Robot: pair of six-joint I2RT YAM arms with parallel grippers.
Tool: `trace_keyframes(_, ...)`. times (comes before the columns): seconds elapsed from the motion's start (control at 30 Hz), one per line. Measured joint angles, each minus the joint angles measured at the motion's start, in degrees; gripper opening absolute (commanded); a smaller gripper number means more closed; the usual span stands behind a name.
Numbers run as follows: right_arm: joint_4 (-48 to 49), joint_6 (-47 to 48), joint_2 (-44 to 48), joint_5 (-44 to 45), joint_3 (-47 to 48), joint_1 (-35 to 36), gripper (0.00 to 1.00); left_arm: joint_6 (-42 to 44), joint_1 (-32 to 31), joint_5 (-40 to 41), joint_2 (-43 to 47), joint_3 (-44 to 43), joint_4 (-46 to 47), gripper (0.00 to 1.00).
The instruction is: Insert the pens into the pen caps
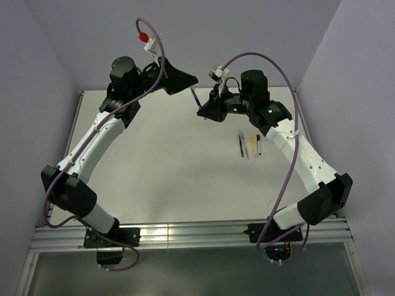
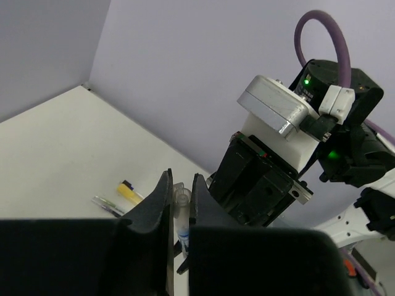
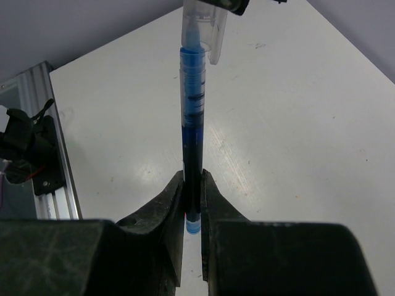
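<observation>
My right gripper (image 3: 192,179) is shut on a blue pen (image 3: 191,123) near its tail, holding it up above the table. The pen's tip sits inside the mouth of a clear whitish pen cap (image 3: 210,31). My left gripper (image 2: 182,179) is shut on that cap (image 2: 179,198), with the blue pen (image 2: 182,237) showing below it. From above, the pen (image 1: 195,97) spans the gap between the left gripper (image 1: 191,80) and the right gripper (image 1: 203,114). A yellow marker (image 1: 255,145) lies on the table beside a thin pale pen (image 1: 246,147).
A thin dark stick (image 1: 241,145) lies next to the pale pen, right of the table's middle. The right arm (image 1: 296,154) curves over that side. Purple cables (image 1: 287,92) arch above both arms. A metal rail (image 1: 185,233) runs along the near edge.
</observation>
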State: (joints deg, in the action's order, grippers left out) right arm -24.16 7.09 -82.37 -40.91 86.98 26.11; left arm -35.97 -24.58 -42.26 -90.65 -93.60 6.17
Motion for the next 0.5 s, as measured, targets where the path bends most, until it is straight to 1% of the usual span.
trace_keyframes(0.13, -0.04, -0.72, 0.02, -0.28, 0.00, 0.02, 0.00, -4.85, 0.72, -0.04, 0.94, 4.04, 6.56, 0.00)
trace_keyframes(0.23, 0.17, -1.79, 0.02, -0.76, 0.00, 0.00, 0.00, -8.85, 1.38, -0.26, 0.94, 5.51, 10.75, 0.00)
trace_keyframes(0.37, 0.57, -2.80, 0.02, -1.77, 0.00, 0.00, 0.00, -11.76, 2.23, -0.22, 1.01, 5.64, 14.32, 0.00)
trace_keyframes(0.5, 0.57, -3.06, 0.04, -2.10, 0.00, 0.00, 0.00, -12.68, 2.43, -0.46, 1.03, 5.62, 15.56, 0.00)
